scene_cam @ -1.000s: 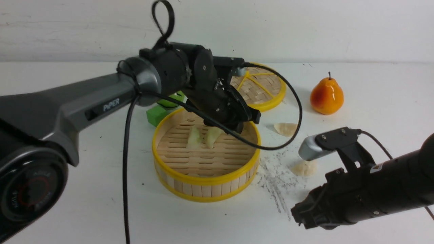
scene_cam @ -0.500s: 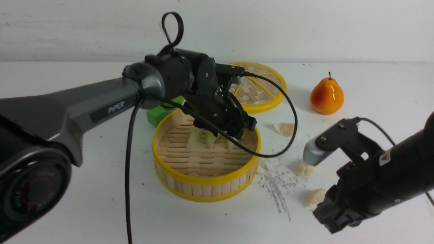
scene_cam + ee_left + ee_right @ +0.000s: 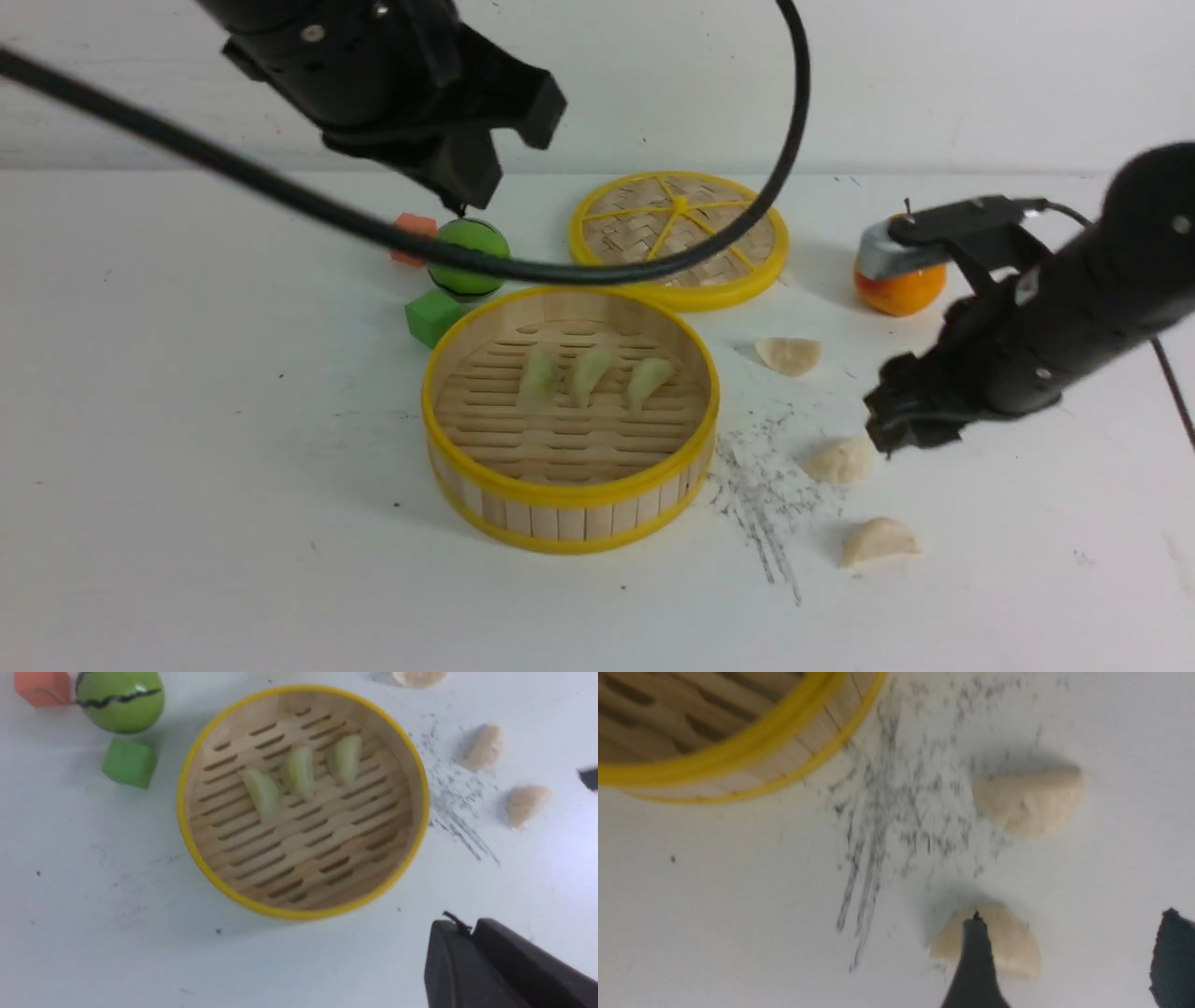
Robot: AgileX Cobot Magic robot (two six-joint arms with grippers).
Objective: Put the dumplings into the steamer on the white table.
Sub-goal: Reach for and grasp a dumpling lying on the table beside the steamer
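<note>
The steamer (image 3: 560,499) stands mid-table on the white table (image 3: 205,448), with three pale green dumplings (image 3: 588,371) side by side on its slatted floor (image 3: 299,770). Three cream dumplings lie on the table to its right: one far (image 3: 789,355), one middle (image 3: 840,460), one near (image 3: 879,541). My left gripper (image 3: 467,187) is shut and empty, high above the steamer's front. My right gripper (image 3: 892,434) hangs open above the middle and near cream dumplings (image 3: 1071,914). In the right wrist view one finger overlaps the near cream dumpling (image 3: 1013,947).
The woven lid (image 3: 680,238) lies flat behind the steamer. A pear (image 3: 901,287) stands at the back right, partly behind the right wrist. A green ball (image 3: 469,257), a green cube (image 3: 431,317) and an orange block (image 3: 414,227) sit behind the steamer's left. Dark scuff marks (image 3: 766,495) streak the table.
My left gripper let a third green dumpling go in the steamer, rose high and shut. My right gripper swung from the table's near right up over the cream dumplings and opened.
</note>
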